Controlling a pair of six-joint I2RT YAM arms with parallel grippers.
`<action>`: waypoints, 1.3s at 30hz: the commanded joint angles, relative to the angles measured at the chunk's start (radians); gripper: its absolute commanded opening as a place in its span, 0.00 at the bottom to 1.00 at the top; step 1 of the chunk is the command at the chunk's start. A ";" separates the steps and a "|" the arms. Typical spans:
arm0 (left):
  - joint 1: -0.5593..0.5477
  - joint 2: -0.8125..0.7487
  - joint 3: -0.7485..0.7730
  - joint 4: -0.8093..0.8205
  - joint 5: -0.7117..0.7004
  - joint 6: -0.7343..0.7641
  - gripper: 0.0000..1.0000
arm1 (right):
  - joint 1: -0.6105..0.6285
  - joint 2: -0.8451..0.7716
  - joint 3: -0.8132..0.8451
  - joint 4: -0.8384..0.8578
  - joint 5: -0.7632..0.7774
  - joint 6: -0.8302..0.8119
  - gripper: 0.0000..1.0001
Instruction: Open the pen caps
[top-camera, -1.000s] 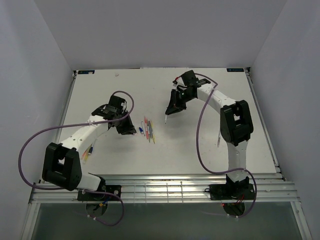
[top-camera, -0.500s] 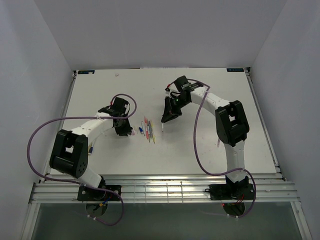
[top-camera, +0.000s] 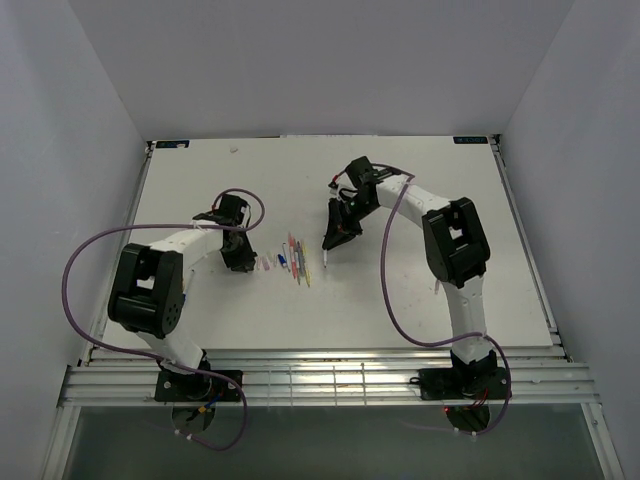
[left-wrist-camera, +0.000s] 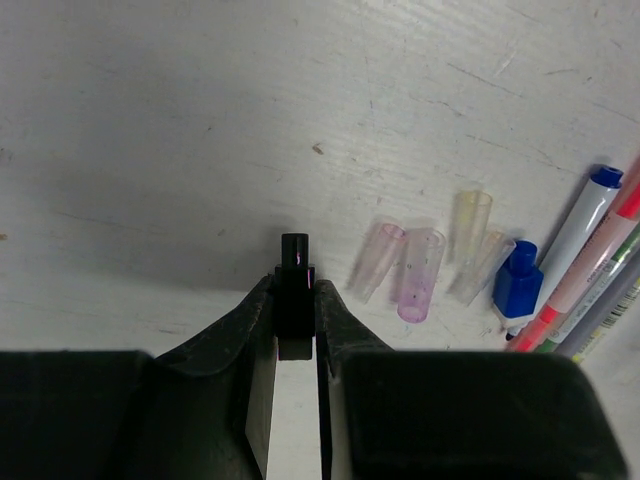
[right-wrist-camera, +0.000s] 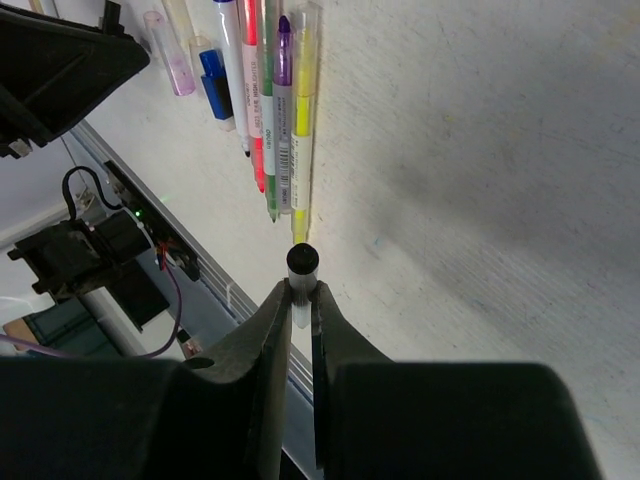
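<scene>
Pinching black cap (left-wrist-camera: 294, 265) (wrist view only)

Matt white paint on the table (left-wrist-camera: 150, 120), scuffed, with fine scratches and grey specks. Translucent plastic for the loose caps (left-wrist-camera: 420, 275), pink- and yellow-tinted, smooth, slightly cloudy. Opaque, glossy plastic for the blue cap (left-wrist-camera: 517, 285). Shiny hard plastic for the black cap (left-wrist-camera: 295, 262), with a small highlight. Smooth plastic pens (right-wrist-camera: 262, 90), some with printed labels. White barrel and glossy black end on the held pen (right-wrist-camera: 302, 262). Matt black plastic fingers (left-wrist-camera: 235, 335). Glossy white and black arm shells (top-camera: 190, 245). Smooth-sheathed purple cables (top-camera: 384, 280). Bare metal rails (top-camera: 320, 378), dull sheen.
</scene>
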 joint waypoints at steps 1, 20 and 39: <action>0.004 0.043 0.047 0.009 0.014 0.006 0.16 | 0.001 0.031 0.062 -0.012 -0.031 -0.017 0.08; 0.005 0.090 0.056 0.006 0.118 -0.014 0.31 | 0.050 0.118 0.128 -0.023 0.066 -0.019 0.08; 0.007 0.055 -0.010 -0.002 0.114 -0.015 0.38 | 0.063 0.131 0.151 -0.040 0.081 -0.014 0.22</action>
